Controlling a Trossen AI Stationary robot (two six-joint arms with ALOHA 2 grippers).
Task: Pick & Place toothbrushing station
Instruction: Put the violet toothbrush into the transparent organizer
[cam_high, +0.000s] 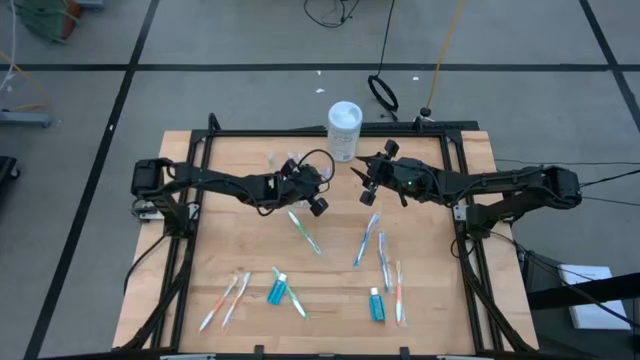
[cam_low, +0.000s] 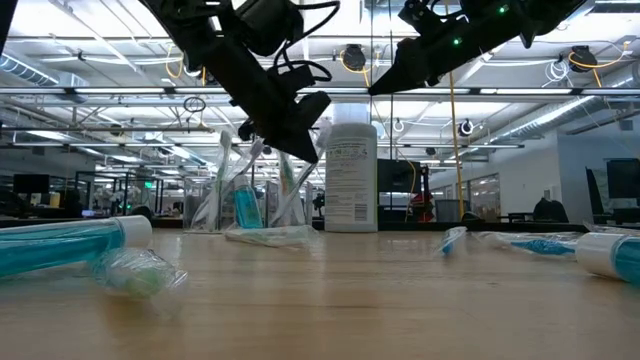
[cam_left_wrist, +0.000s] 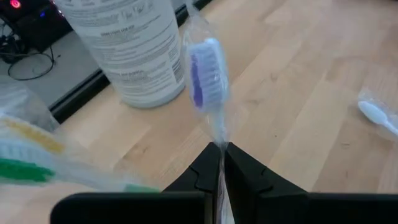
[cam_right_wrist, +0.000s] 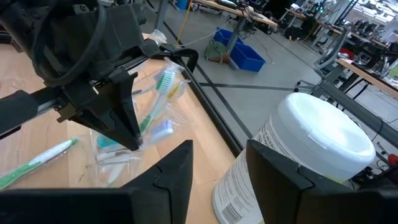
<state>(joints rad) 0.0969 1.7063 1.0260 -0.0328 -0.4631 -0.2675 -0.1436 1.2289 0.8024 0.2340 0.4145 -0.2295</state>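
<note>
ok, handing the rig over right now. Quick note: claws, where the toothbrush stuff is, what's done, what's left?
Left claw: shut on a wrapped blue-bristled toothbrush, held over the small clear plastic cup.
Right claw: open, empty, near the white wipes canister.
Done: the cup holds a few brushes and a teal tube.
Left: slim toothbrushes and small teal toothpaste tubes lie on the wooden table.

Both grippers are hovering near the table's far edge, toothbrushes lying scattered nearer.

The left gripper is sitting just left of the canister, with the right gripper just right; tubes are lying among brushes along the near edge of the table.
</note>
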